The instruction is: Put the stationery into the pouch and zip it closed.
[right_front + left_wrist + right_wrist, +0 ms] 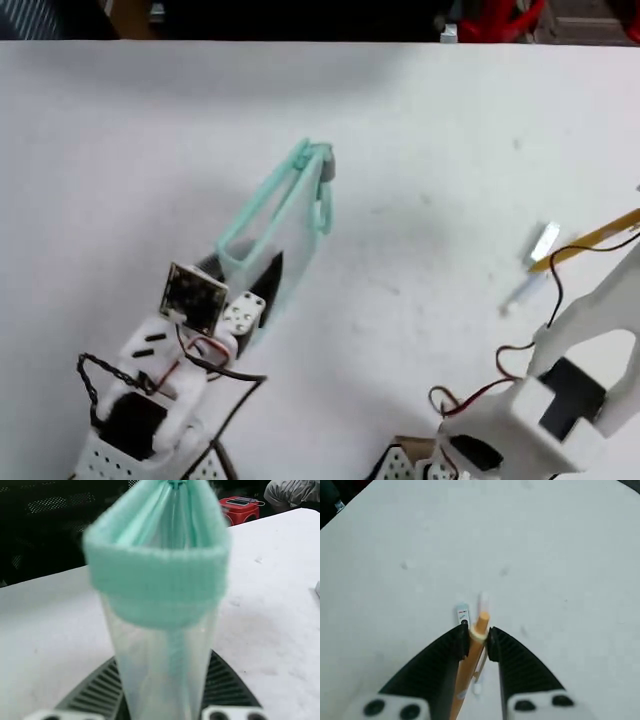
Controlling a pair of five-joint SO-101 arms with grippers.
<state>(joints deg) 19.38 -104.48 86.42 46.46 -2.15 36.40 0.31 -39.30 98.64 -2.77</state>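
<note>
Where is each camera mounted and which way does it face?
High view: above the table, looking down; left arm and right arm at bottom.
Left wrist view: on that arm, facing along the left fingers at the pouch they clamp.
Right wrist view: faces down past the right fingers, shut on the pencil.
Shared: pouch in high and left wrist views.

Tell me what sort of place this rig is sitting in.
Probably an indoor lab or workshop bench: a plain white table, with what looks like a dark mesh chair and a red stool beyond its far edge.
</note>
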